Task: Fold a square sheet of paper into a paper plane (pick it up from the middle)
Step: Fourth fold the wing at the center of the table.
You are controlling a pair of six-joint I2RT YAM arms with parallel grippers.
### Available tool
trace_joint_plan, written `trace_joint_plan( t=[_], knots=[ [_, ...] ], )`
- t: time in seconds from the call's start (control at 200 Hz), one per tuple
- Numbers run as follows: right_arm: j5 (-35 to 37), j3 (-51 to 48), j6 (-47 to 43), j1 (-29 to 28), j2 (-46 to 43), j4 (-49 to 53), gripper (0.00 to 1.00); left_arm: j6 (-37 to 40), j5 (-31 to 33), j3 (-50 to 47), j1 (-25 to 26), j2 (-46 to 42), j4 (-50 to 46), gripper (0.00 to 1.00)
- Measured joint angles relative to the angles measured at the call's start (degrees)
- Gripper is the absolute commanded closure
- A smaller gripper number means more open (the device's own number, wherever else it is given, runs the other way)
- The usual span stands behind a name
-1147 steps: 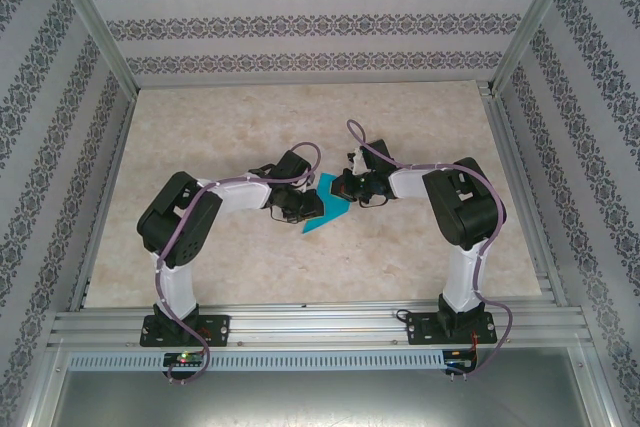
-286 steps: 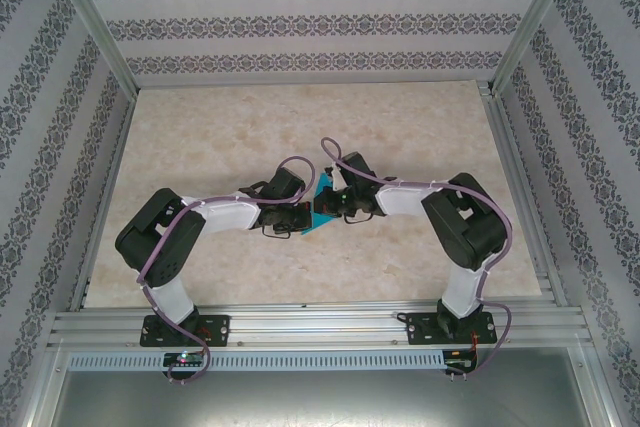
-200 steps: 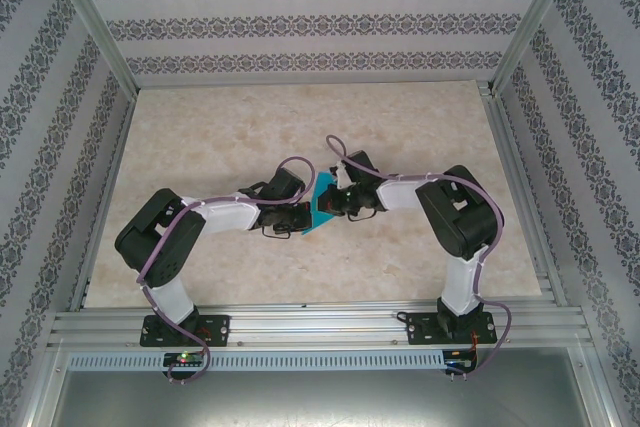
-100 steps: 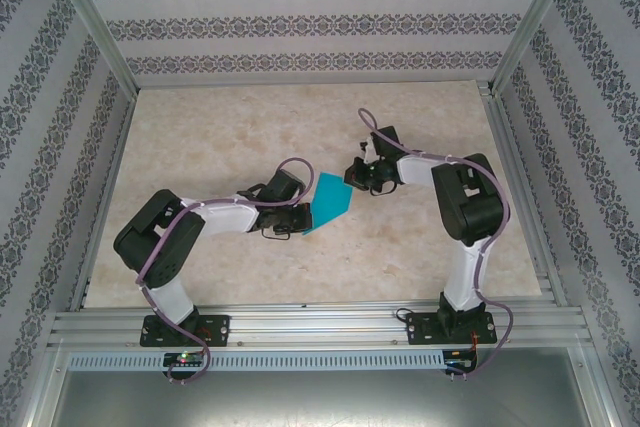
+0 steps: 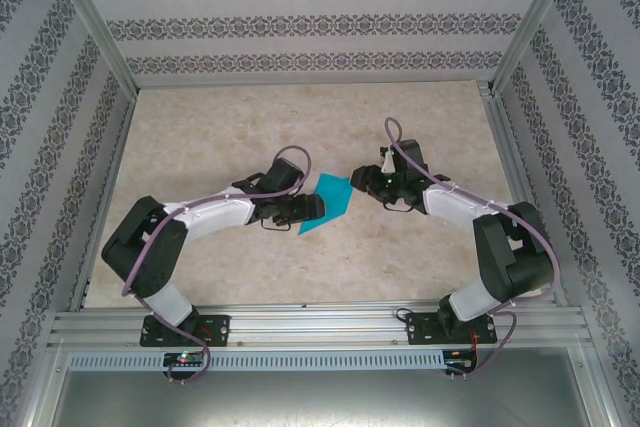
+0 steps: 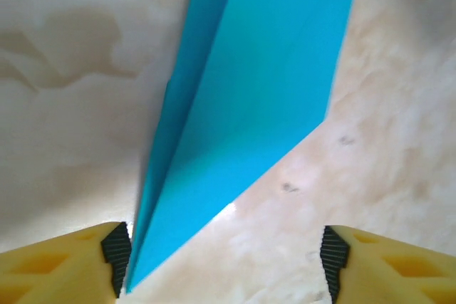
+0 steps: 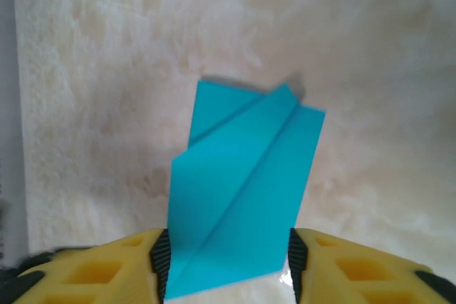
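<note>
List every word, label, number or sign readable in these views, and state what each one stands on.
There is no readable text anywhere.
The folded teal paper is plain, with creases but no print.
The wall bands are ornament, not lettering.
The marbled tabletop carries only veining and faint specks, nothing that reads as text.

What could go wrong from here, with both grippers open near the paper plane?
1. The open right gripper hovers above the table near the paper plane's corner; closing there would likely meet only air rather than pinch it.
2. The plane's pointed tip lies beside one pad of the open left gripper; closing could bend the tip or shove the plane.
3. Nothing pins the layers, so folds may spring open.
</note>
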State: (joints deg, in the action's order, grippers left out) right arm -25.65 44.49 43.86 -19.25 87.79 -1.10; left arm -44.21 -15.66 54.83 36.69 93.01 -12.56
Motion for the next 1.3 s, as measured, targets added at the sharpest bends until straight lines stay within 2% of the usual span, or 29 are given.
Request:
trace_joint_plan(
  t=[0.075,0.27,0.49,0.904,1.304],
  knots=[
    [0.85,-1.11,2.6,-1.81,-0.55,-0.09,0.43,-0.17,2.86,1.53,-0.02,-2.4,-0.7,0.0],
    [3.82,-1.16,8.81,-5.95,0.37,-2.03,0.43,-2.91,11.74,2.95,-0.04,-4.7,-1.42,0.0],
    [3.74,0.79,14.51,-6.14,8.96,-5.18,0.5,-7.28,17.44,2.75,-1.33,-4.68,-2.6,0.0],
    [3.54,6.93,16.26,-6.14,13.64,-5.42,0.54,-8.79,17.66,2.03,-1.95,-4.57,-2.73,0.0],
    [6.01,11.41,15.76,-6.38,16.41,1.46,0.5,-7.67,14.36,3.34,-4.09,-0.09,-3.26,0.0]
  ],
)
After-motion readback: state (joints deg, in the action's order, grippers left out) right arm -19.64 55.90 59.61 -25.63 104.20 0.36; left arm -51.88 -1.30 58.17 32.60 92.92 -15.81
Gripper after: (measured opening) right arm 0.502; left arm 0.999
